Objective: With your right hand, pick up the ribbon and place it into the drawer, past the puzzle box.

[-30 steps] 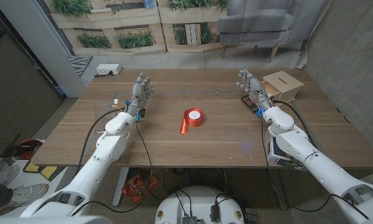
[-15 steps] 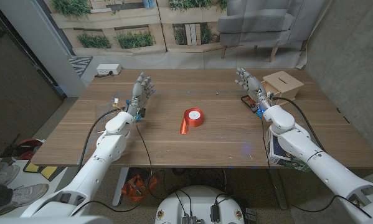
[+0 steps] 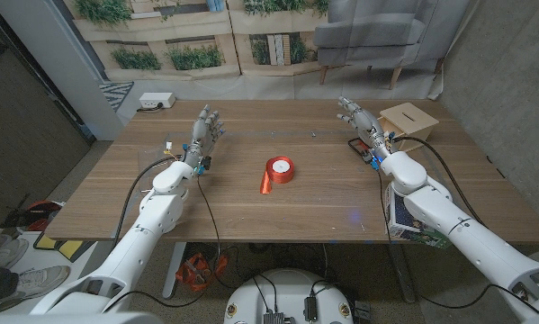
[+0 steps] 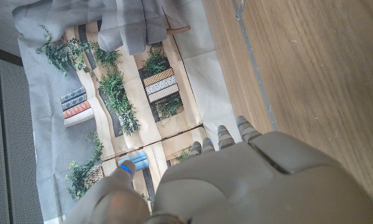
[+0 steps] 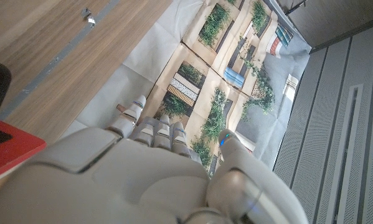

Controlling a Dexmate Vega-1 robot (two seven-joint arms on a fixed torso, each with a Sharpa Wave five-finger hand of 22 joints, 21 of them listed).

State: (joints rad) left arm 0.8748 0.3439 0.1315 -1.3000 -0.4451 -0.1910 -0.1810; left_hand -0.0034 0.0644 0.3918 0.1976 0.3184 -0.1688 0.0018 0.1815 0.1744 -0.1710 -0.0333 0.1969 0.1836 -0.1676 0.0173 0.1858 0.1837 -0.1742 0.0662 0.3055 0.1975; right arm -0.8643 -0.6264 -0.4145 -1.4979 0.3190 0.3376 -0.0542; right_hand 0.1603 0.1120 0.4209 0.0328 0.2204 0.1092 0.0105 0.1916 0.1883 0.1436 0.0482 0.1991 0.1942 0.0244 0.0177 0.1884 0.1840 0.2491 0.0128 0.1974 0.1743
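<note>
The red ribbon [image 3: 279, 169] sits in the middle of the bench [image 3: 251, 216], with a loose tail hanging off one side. Nothing is touching it. The right hand [image 3: 357, 119] is far from it, near the back right of the bench, with its fingers spread and holding nothing. The left hand [image 3: 204, 129] is up on the other side, also with spread fingers and empty.

The ribbon is a roll, so it might roll or slide away if the right hand bumps it from the side. The loose tail could drag or catch when the roll is lifted. A small red and black thing [image 3: 360, 149] lies just beside the right hand, and the arm could knock it when it swings over. The wooden box [image 3: 409, 123] stands close behind too. I cannot see a drawer for sure, so the hand might aim at the wrong spot.
</note>
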